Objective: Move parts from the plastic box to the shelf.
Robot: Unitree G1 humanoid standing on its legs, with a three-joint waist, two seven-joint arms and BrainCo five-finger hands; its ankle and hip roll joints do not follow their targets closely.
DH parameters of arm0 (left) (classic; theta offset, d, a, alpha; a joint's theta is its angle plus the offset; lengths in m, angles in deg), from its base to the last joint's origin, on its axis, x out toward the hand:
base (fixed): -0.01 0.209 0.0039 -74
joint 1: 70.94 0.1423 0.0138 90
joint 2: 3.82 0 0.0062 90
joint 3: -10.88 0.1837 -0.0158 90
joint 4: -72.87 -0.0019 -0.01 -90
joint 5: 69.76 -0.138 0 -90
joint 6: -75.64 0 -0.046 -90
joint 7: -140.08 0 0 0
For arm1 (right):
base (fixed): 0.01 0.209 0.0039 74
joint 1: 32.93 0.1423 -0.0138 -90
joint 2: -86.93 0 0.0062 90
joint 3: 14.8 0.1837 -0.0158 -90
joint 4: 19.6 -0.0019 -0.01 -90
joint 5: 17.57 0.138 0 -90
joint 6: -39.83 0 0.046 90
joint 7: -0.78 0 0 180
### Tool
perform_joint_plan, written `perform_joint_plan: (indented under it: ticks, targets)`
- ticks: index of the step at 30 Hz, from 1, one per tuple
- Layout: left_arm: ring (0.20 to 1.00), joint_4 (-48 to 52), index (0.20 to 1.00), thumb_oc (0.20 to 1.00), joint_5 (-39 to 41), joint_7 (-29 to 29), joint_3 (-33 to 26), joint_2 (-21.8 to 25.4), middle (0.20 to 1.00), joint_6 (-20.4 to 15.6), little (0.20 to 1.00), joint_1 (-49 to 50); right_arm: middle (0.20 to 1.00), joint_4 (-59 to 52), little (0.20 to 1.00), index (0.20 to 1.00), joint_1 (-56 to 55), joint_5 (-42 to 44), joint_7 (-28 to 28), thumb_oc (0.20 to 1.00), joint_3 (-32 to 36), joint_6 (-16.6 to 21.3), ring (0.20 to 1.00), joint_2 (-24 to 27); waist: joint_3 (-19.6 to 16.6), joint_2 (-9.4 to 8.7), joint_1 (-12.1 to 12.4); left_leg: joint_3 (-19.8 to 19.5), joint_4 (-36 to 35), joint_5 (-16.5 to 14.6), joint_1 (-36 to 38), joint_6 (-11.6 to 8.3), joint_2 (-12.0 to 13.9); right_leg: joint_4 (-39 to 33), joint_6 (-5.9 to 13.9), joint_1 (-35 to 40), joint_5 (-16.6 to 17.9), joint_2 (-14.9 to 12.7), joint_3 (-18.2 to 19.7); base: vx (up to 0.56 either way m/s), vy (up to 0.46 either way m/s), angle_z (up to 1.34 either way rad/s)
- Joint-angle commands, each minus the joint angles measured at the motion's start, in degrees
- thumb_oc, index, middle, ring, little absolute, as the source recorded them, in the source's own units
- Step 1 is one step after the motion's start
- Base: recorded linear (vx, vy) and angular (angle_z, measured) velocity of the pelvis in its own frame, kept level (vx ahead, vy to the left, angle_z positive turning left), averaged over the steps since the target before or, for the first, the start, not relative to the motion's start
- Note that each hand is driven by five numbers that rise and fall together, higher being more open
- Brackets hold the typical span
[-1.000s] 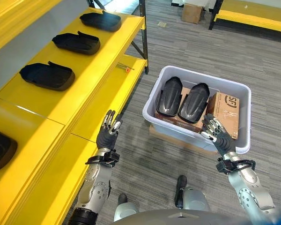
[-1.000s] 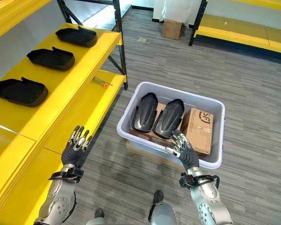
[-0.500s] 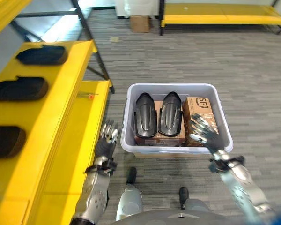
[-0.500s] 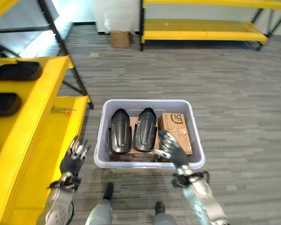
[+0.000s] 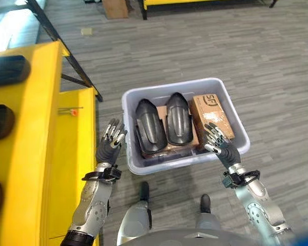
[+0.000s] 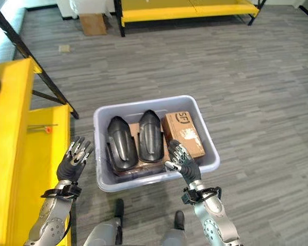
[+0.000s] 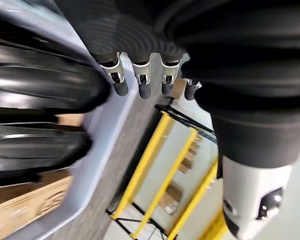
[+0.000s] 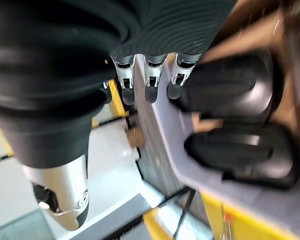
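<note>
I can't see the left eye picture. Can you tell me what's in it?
A grey plastic box on the floor holds two black parts side by side and a cardboard box. The robot's left hand and right hand are open at either side of it; a yellow shelf stands left.

A grey, streaked floor (image 6: 256, 77) was laid across the room. A low yellow rack (image 6: 187, 7) with black legs was set along the far side, and a small cardboard carton (image 6: 94, 23) was placed on the floor just beside its end. A black diagonal brace (image 5: 66, 48) was seen at the near yellow shelving.
</note>
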Motion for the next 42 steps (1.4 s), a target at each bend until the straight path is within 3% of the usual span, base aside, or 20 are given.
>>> perform_joint_plan:
  ticks: [1, 10, 20, 28, 32, 42]
  targets:
    - [1.000, 2.7, 1.000, 1.000, -0.4, 0.1, 0.1, -0.2, 1.000, -2.2, 1.000, -0.6, 1.000, -2.6, 1.000, 1.000, 3.3, -0.3, 1.9, 1.000, 2.6, 4.9, 1.000, 3.2, -1.1, 3.75, -0.6, -0.5, 3.0, -0.7, -0.2, -1.92, 7.4, 4.6, 0.53, -2.3, 2.2, -3.0, 0.4, -0.03, -0.048, 0.00]
    - [1.000, 3.4, 1.000, 1.000, 0.7, 1.2, 2.9, 0.3, 1.000, -2.7, 1.000, -4.7, 1.000, 2.2, 1.000, 1.000, 16.1, -11.5, 11.4, 1.000, 3.1, 7.4, 1.000, 4.0, 3.0, 6.78, -0.5, -0.3, 1.5, 1.6, -3.0, -3.13, 8.6, 6.7, -0.03, -8.4, 1.7, -2.2, 1.8, -0.06, -0.056, -0.06]
    - [1.000, 4.5, 1.000, 1.000, 0.5, 6.4, 8.2, -1.3, 1.000, -5.4, 1.000, -16.3, 1.000, 14.0, 1.000, 1.000, 35.0, -11.2, 20.6, 1.000, -4.5, 7.5, 1.000, -3.6, 8.7, 10.08, 0.7, 0.8, -0.3, 3.6, -7.0, -3.51, 8.4, 8.4, -0.22, -16.2, 2.6, -2.0, 4.4, -0.04, -0.024, -0.08]
    - [1.000, 5.3, 1.000, 1.000, 0.1, 8.5, 10.7, -1.6, 1.000, -6.2, 1.000, -20.3, 1.000, 22.5, 1.000, 1.000, 44.1, -2.9, 24.3, 1.000, -2.3, 10.0, 1.000, -6.9, 11.1, 10.99, 1.4, 1.0, -0.3, 4.1, -10.1, -3.63, 7.6, 8.3, -0.21, -19.0, 3.6, -2.4, 4.7, -0.01, 0.000, 0.01]
    - [1.000, 5.0, 1.000, 1.000, 0.6, 9.5, 11.2, -1.9, 1.000, -6.5, 1.000, -21.2, 1.000, 26.9, 1.000, 1.000, 50.0, -2.8, 28.0, 1.000, 0.5, 10.9, 1.000, -6.3, 12.4, 11.13, 1.8, 1.3, 0.2, 4.0, -12.0, -3.65, 7.0, 8.2, -0.13, -20.7, 4.3, -2.5, 5.0, -0.01, 0.032, 0.05]
    - [1.000, 5.4, 1.000, 1.000, 0.5, 10.1, 12.7, -1.3, 1.000, -6.7, 1.000, -21.7, 1.000, 33.7, 1.000, 1.000, 56.7, -0.4, 31.0, 1.000, 3.8, 12.3, 1.000, -3.7, 14.2, 11.06, 2.7, 0.6, 0.7, 3.9, -14.9, -3.41, 6.2, 8.0, -0.29, -22.4, 4.7, -2.7, 4.4, 0.00, 0.005, 0.03]
